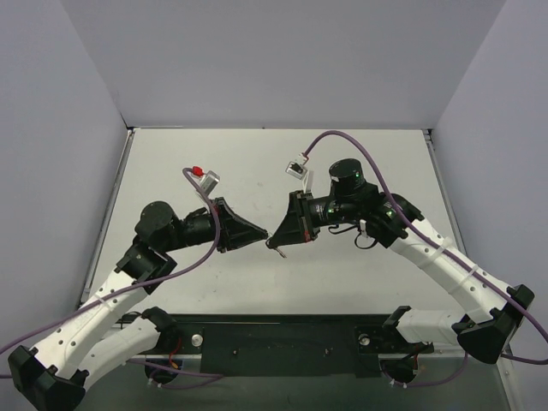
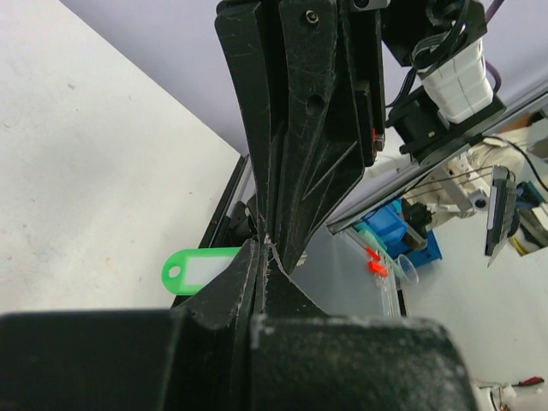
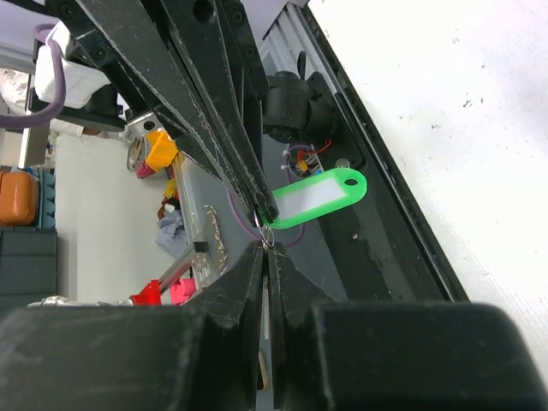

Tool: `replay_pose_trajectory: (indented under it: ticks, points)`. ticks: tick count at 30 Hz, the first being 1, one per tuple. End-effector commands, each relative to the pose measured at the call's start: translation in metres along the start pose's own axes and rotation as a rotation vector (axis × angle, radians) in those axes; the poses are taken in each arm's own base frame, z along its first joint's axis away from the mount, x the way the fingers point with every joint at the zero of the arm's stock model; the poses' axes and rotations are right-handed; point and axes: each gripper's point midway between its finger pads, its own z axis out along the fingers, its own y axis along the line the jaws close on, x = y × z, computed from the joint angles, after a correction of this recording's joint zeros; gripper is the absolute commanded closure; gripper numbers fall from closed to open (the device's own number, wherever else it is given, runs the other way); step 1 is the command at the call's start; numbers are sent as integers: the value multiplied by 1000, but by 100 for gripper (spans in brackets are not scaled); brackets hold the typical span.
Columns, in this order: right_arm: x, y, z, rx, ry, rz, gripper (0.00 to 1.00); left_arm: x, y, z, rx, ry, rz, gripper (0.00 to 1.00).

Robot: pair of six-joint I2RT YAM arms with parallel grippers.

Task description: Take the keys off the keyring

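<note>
My two grippers meet tip to tip above the middle of the table. My left gripper (image 1: 265,234) (image 2: 259,250) is shut on the keyring, whose green tag (image 2: 199,271) (image 3: 321,197) sticks out sideways from its tips. The thin metal ring (image 3: 266,236) shows just between the two grippers. My right gripper (image 1: 276,237) (image 3: 266,250) is shut, with a slim grey strip of the key (image 3: 265,312) showing between its fingers. A small dark sliver hangs below the tips in the top view (image 1: 276,248). Most of the key is hidden by the fingers.
The white table (image 1: 257,163) has grey walls at the back and on both sides. The black base rail (image 1: 282,336) runs along the near edge. Purple cables (image 1: 360,145) loop over both arms.
</note>
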Motion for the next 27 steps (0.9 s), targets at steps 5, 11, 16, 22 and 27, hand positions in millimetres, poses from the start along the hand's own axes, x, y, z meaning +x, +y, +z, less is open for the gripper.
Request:
replay_pose_trajectory:
  ticks: [5,11,16,22,27]
  points:
    - [-12,6,-3,10,-35,-71,100,17,-21,-6,66,190,83,100]
    - [-13,7,-6,14,-40,-75,100,23,-22,-10,70,227,92,100]
    - [-16,8,-9,21,-48,-80,100,31,-15,-13,45,257,92,100]
    - [-31,10,-22,57,-117,-103,100,32,0,-15,-39,238,87,100]
    - [-43,-3,-36,149,-208,-105,100,25,13,-16,-135,181,74,100]
